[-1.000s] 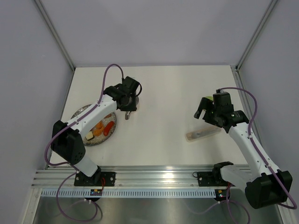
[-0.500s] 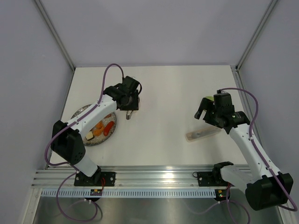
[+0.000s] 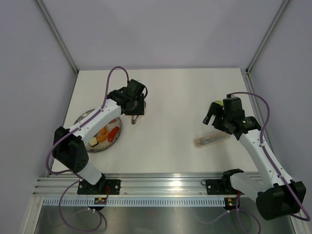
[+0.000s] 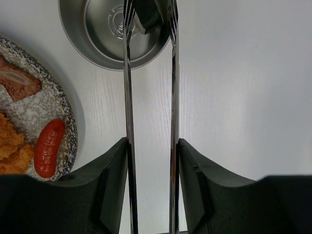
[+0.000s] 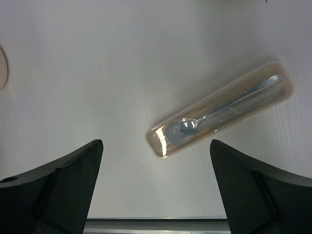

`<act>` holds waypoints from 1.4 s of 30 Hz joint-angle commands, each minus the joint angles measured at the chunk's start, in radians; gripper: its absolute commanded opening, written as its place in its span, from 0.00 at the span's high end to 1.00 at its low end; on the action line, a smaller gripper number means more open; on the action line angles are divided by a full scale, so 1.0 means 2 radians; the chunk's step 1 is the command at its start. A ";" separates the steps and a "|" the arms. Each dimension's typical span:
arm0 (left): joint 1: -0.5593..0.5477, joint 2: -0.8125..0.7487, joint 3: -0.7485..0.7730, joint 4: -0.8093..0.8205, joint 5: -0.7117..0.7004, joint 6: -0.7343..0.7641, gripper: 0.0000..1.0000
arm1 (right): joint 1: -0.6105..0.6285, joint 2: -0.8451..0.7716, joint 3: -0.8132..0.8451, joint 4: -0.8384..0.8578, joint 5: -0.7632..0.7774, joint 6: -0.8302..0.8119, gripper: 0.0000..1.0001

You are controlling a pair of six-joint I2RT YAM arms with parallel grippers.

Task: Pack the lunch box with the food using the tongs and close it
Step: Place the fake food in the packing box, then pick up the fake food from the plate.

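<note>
My left gripper (image 4: 152, 141) is shut on the tongs (image 4: 127, 87), one slim silver arm against each finger. The tongs reach out to the lunch box (image 4: 97, 39), a shiny steel tin, and their tips hang over its rim. A dark piece (image 4: 148, 14) sits between the tips; I cannot tell whether they touch it. On the speckled plate (image 4: 61, 114) to the left lies food: a red sausage (image 4: 48, 153), a brownish piece (image 4: 17, 83) and orange chunks (image 4: 12, 146). From above, the left gripper (image 3: 135, 108) hides the tin. My right gripper (image 5: 156, 144) is open and holds nothing.
A long translucent case (image 5: 219, 109) with a spoon inside lies slantwise on the table under the right gripper (image 3: 214, 114), also seen from above as the case (image 3: 210, 140). The plate (image 3: 83, 117) sits at the left. A pale rounded edge (image 5: 2, 68) shows at the left border.
The left jaws have eased apart slightly with the tongs still between them. Both arms have hardly moved.
</note>
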 commanded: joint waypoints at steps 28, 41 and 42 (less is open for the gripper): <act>0.101 -0.259 -0.052 -0.216 -0.142 -0.105 0.58 | -0.002 0.073 0.050 0.029 -0.059 -0.017 0.00; 0.134 -0.269 -0.075 -0.331 -0.178 -0.216 0.57 | -0.002 0.106 0.046 0.043 -0.127 -0.025 0.01; 0.141 -0.267 -0.075 -0.332 -0.175 -0.216 0.57 | -0.002 0.107 0.045 0.044 -0.129 -0.026 0.01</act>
